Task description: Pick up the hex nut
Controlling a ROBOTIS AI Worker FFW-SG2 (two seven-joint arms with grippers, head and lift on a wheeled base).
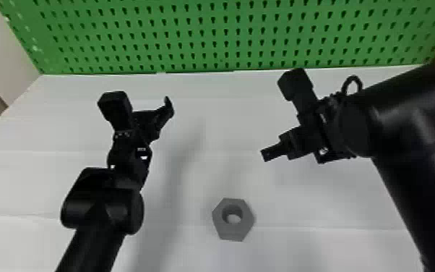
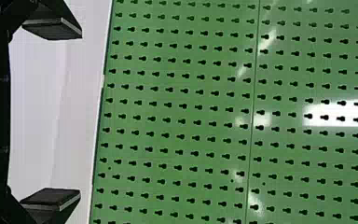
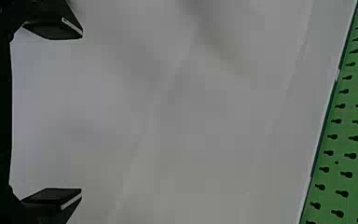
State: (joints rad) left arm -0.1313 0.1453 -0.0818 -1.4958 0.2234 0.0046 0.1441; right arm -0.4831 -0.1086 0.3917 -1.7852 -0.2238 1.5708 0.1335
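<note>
"Two grippers, one small job: why is the left gripper [image 2: 80,113] up there, facing the green pegboard [image 1: 227,38]?"

"Waiting, I'd guess. It's spread wide with nothing in it, and aimed ahead over the white table [image 1: 310,206], not down at any work."

"And the right gripper [image 3: 82,113]?"

"Also wide and empty, slanting inward over the table. That looks like a ready pose, probably to leave room for a descent."

"So where's the hex nut [image 1: 232,231]?"

"Lying flat on the table, hole [image 1: 233,218] upward, nearer the robot than either gripper. Sideways it sits between them, closer to the right one and well apart from both."

"Then the right seems the likelier picker?"

"I'd say so. It would need to draw back toward the robot, come a little left and drop, its spread straddling two opposite flats."
</note>
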